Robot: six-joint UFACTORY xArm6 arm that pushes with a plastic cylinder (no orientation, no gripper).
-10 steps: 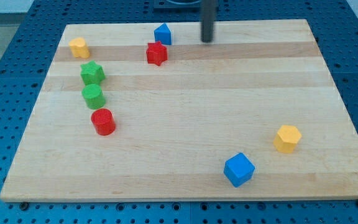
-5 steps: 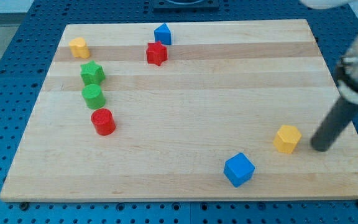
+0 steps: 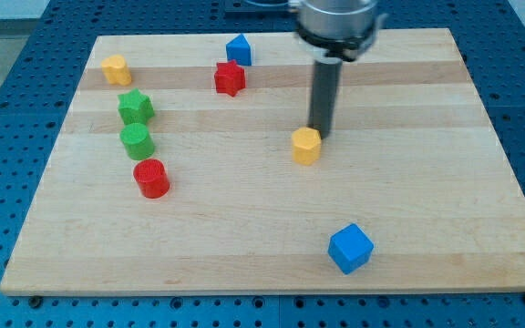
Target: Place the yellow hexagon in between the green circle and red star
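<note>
The yellow hexagon point(image 3: 306, 145) lies near the middle of the wooden board point(image 3: 244, 255). My tip point(image 3: 320, 135) touches its upper right side. The green circle point(image 3: 137, 141) sits at the view's left. The red star point(image 3: 230, 78) sits near the view's top, left of my rod. The hexagon is to the right of both, well apart from them.
A green star point(image 3: 136, 107) lies just above the green circle and a red cylinder point(image 3: 151, 178) just below it. A yellow block point(image 3: 115, 69) is at the top left. A blue block point(image 3: 239, 49) sits above the red star. A blue cube point(image 3: 350, 248) lies near the bottom edge.
The yellow hexagon has slid from the board's lower right up and left to the middle. My tip went from the top to the hexagon's right, then followed it.
</note>
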